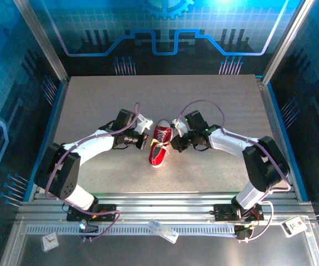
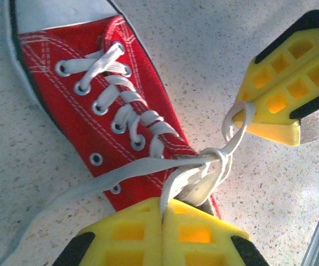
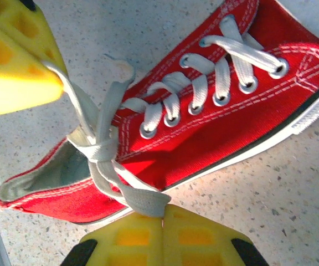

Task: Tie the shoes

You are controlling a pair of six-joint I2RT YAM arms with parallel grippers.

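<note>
At the middle of the table (image 1: 215, 111), the shoe (image 1: 159, 147) lay between my two arms, its long axis running roughly near to far with a slight tilt. The left gripper (image 2: 162, 209) was squeezed together on one strand of the laces (image 2: 118, 173), and the right gripper (image 3: 162, 215) was clamped on another strand. Each sat just beside the shoe, one on either flank. The loose knot (image 2: 217, 158) sat at the shoe's open end, between the two sets of jaws, so neither arm was clearly nearer to it. I judged that the coming pull had to go outward, left and right, across that long axis, to draw the knot down snug.
</note>
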